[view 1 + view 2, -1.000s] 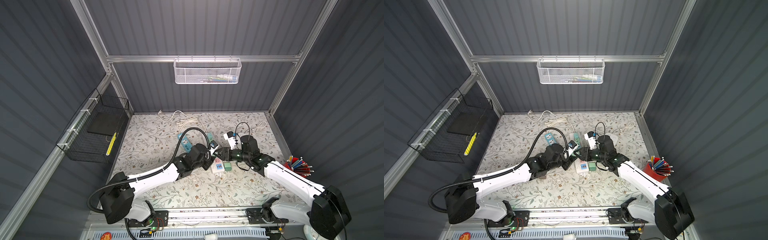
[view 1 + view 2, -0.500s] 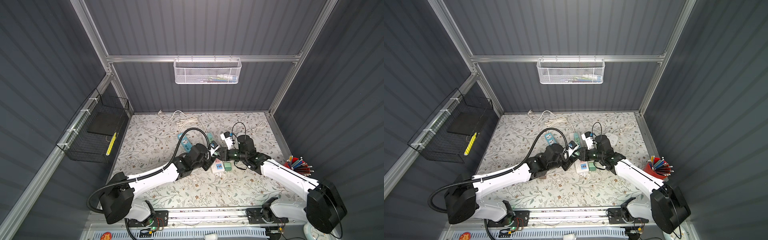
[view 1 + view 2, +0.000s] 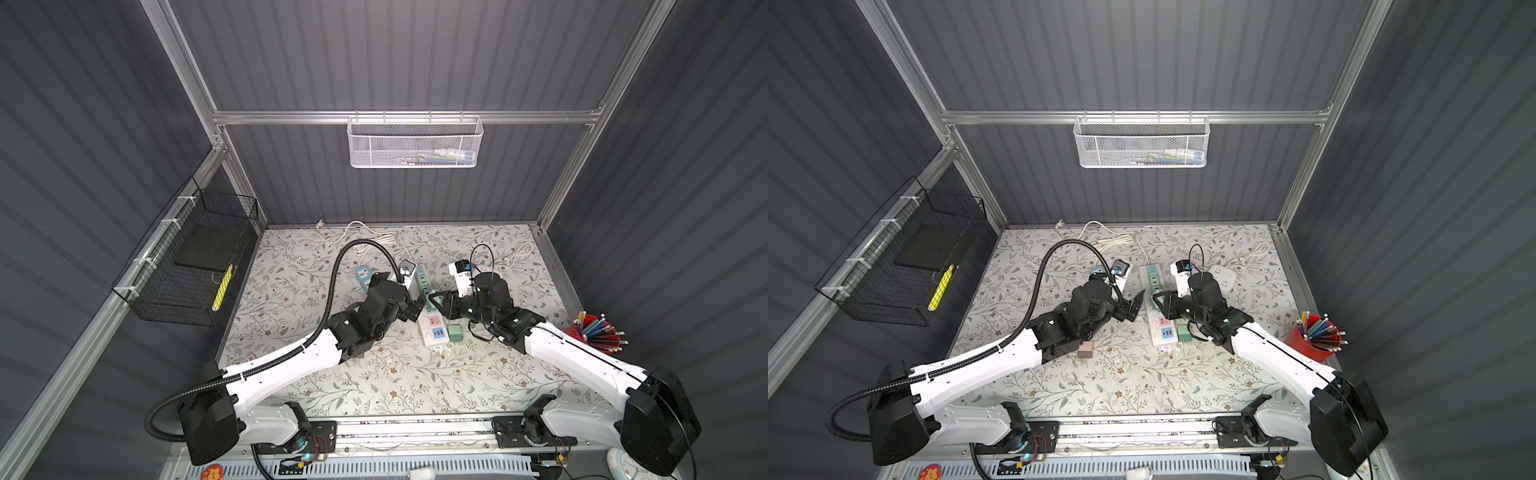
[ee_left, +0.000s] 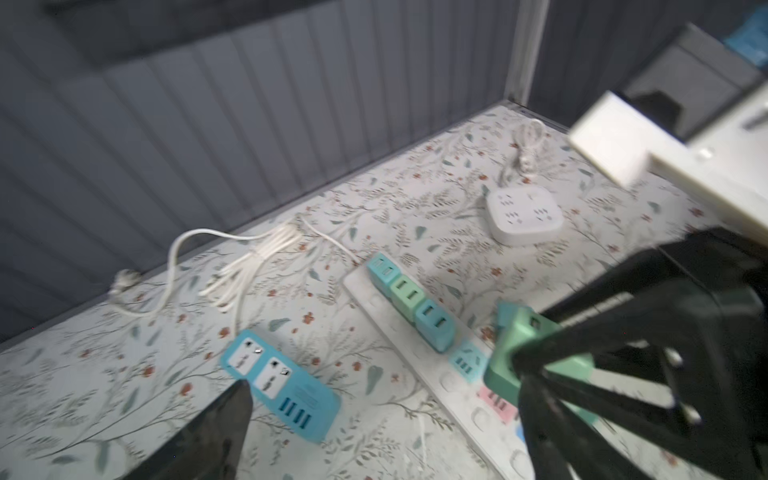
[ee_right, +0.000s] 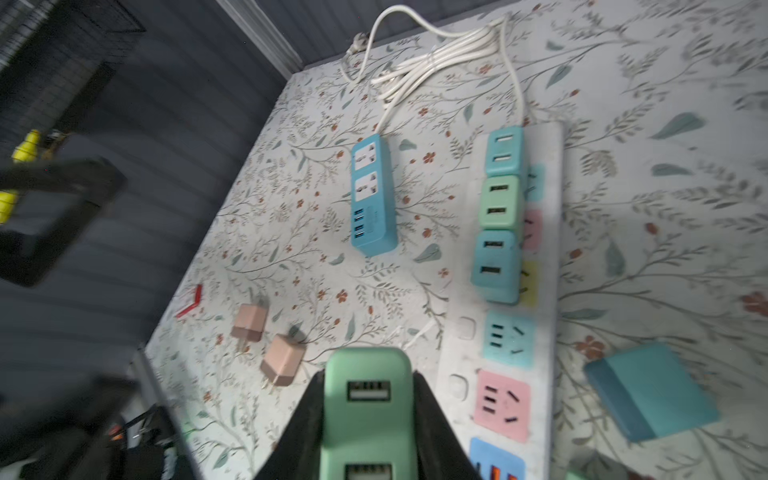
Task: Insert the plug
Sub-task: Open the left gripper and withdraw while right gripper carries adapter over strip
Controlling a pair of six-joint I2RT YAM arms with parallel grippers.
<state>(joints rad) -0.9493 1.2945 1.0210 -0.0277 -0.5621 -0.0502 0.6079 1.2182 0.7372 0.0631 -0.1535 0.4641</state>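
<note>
A green two-port USB plug (image 5: 368, 399) hangs well above the white power strip (image 5: 544, 257), clamped between the fingers of my right gripper (image 5: 368, 419). In both top views the plug (image 3: 1156, 301) sits over the strip's middle (image 3: 432, 320), beside its open coloured sockets. Three teal and green plugs (image 5: 498, 203) stand in the strip's far end. My left gripper (image 4: 382, 449) is open and empty, just left of the plug (image 4: 523, 345). In a top view the left gripper (image 3: 1133, 308) is a small gap away from the strip.
A blue socket block (image 5: 372, 195) lies left of the strip, with two pink adapters (image 5: 282, 359) nearer the front. A teal block (image 5: 650, 390) lies right of the strip. A white square socket (image 3: 1223, 276) and coiled cords are at the back, a red pen cup (image 3: 1312, 336) at the right.
My left gripper opened wide and let go of the green plug. My right gripper stayed about where it was and shut on it.
</note>
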